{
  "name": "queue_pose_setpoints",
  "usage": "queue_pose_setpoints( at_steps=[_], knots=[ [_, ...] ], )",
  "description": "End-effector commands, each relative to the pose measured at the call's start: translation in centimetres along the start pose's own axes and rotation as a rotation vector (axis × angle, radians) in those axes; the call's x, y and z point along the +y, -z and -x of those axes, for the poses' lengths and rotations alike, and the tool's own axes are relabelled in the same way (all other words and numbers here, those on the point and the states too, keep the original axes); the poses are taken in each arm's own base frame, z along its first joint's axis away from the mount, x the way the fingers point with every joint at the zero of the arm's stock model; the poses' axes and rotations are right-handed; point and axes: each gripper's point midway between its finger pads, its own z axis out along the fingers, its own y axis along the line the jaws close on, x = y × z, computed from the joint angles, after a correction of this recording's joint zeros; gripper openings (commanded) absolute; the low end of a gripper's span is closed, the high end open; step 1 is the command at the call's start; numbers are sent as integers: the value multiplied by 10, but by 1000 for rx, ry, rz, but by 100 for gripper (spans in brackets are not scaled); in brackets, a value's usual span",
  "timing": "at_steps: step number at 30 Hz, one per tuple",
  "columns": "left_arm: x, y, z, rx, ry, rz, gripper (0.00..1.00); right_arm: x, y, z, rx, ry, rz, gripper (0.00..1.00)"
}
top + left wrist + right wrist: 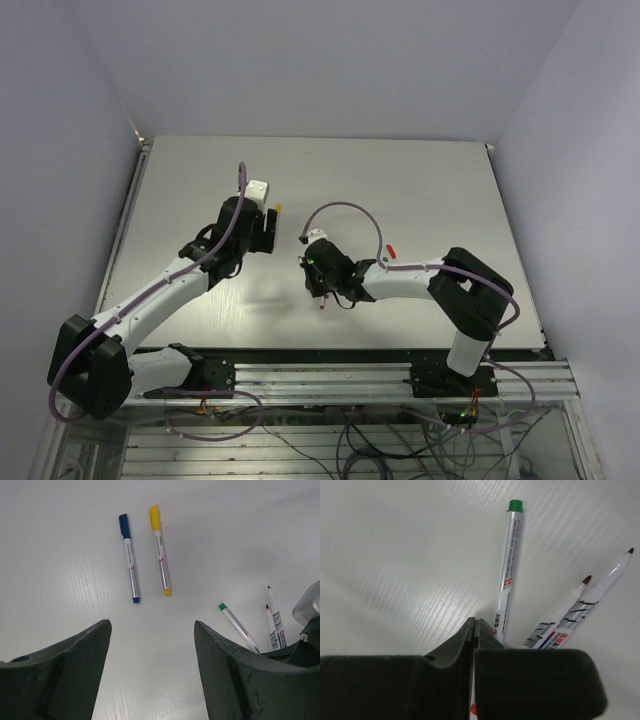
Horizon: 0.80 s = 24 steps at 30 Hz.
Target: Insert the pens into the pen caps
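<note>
In the left wrist view, a pen with a blue cap (pixel 130 560) and a pen with a yellow cap (pixel 161 550) lie side by side on the white table. My left gripper (pixel 152 625) is open and empty above the table, short of them. My right gripper (pixel 475 621) is shut, its fingertips meeting at the table beside a green-ended pen (pixel 509 565). Two uncapped pens (pixel 580 605) lie to its right and run under the fingers. A white sliver with a red spot shows low in the finger gap. A red cap (pixel 390 252) lies right of the right gripper (pixel 320 290).
The two grippers are close together near the table's middle; the left gripper (pixel 268 232) faces the right one. The right gripper's body shows at the right edge of the left wrist view (pixel 307 612). Walls stand at the left, right and back of the table (pixel 420 180).
</note>
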Motion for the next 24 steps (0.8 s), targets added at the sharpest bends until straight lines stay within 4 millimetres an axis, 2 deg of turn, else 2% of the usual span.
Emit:
queue_pose_setpoints(
  at_steps=[1,6,10,14,20,24],
  knots=[
    [-7,-4,4,-12,23,-31,78,-31,3,-20,69,-23,-101,0],
    [-10,-3,4,-8,8,-50,78,-42,5,-15,53,-60,-114,0],
    [-22,-4,5,-17,-57,-126,78,-37,11,-2,15,-57,-84,0],
    [-39,-8,5,-48,-211,-251,78,-32,21,14,-27,-53,-63,0],
    [-59,-23,-8,34,-558,-428,77,-24,57,47,-131,-72,-37,0],
    [-66,-28,2,-1,-787,-511,79,-39,93,56,-189,-129,-111,5]
  ],
)
